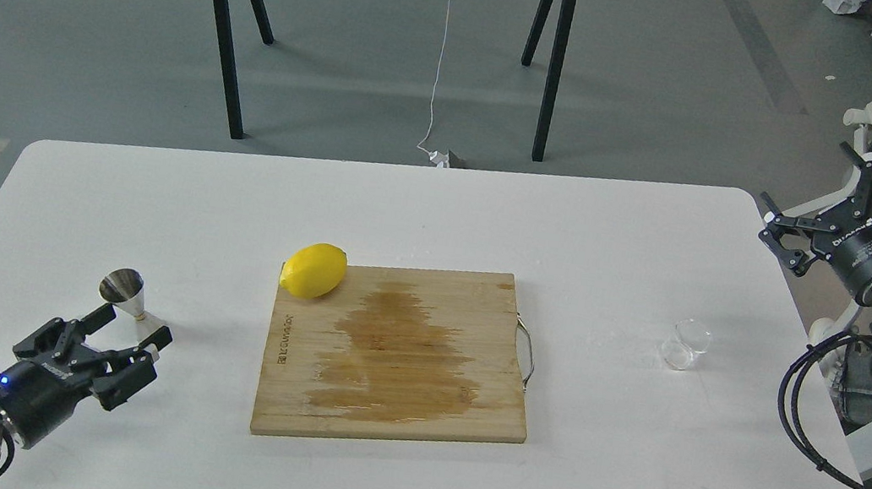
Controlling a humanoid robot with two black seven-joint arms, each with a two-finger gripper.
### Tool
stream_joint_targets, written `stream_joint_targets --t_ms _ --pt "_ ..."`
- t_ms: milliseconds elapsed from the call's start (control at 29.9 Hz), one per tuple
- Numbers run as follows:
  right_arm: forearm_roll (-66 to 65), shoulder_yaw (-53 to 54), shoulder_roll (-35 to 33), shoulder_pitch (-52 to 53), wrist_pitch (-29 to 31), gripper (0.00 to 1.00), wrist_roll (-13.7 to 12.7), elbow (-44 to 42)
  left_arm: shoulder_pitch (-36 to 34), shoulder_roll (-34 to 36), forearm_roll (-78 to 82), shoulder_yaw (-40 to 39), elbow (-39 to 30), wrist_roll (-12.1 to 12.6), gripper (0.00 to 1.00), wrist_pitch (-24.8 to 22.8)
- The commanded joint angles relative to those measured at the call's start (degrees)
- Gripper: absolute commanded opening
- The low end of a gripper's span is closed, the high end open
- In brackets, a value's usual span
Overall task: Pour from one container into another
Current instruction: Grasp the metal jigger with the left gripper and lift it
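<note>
The steel jigger [125,293] stands upright near the table's left side. My left gripper [132,327] is open and low over the table, its fingers reaching to either side of the jigger's foot; I cannot tell whether they touch it. The small clear glass cup [685,345] stands alone on the right part of the table. My right gripper [823,192] hangs open with nothing in it beyond the table's right edge, well behind and to the right of the cup.
A wooden cutting board [499,309] with a wet stain and a metal handle lies in the middle of the white table [615,244]. A lemon [315,270] rests at the board's back left corner. Black cables loop beside the right edge.
</note>
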Motion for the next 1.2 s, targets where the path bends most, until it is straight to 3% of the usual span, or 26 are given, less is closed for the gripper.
stream_joint_targets --t_ms 0,301,669,802,970,1170 --pt "0.0 0.4 -0.4 0.0 0.0 0.99 0.0 0.3 -1.0 -1.2 0.0 0.0 2.2 0.0 0.99 0.0" --pt "0.0 0.5 -1.0 -0.1 0.0 0.99 0.0 1.2 -4.2 -4.5 -0.3 1.8 8.0 0.0 0.97 0.0" --pt "0.0 0.5 -1.2 -0.1 0.0 0.99 0.1 1.2 -9.7 -10.8 -0.3 2.7 19.9 0.0 0.78 0.0" --pt "0.0 0.5 -1.2 -0.1 0.0 0.99 0.1 1.2 -10.7 -11.8 -0.4 2.7 22.3 0.0 0.61 0.0" --pt "0.0 0.5 -1.2 -0.1 0.0 0.99 0.1 1.1 -11.6 -12.8 -0.5 2.7 24.3 0.0 0.09 0.0" --pt "0.0 0.5 -1.2 -0.3 0.0 0.99 0.2 1.1 -11.7 -12.7 -1.1 2.7 23.7 0.0 0.01 0.0"
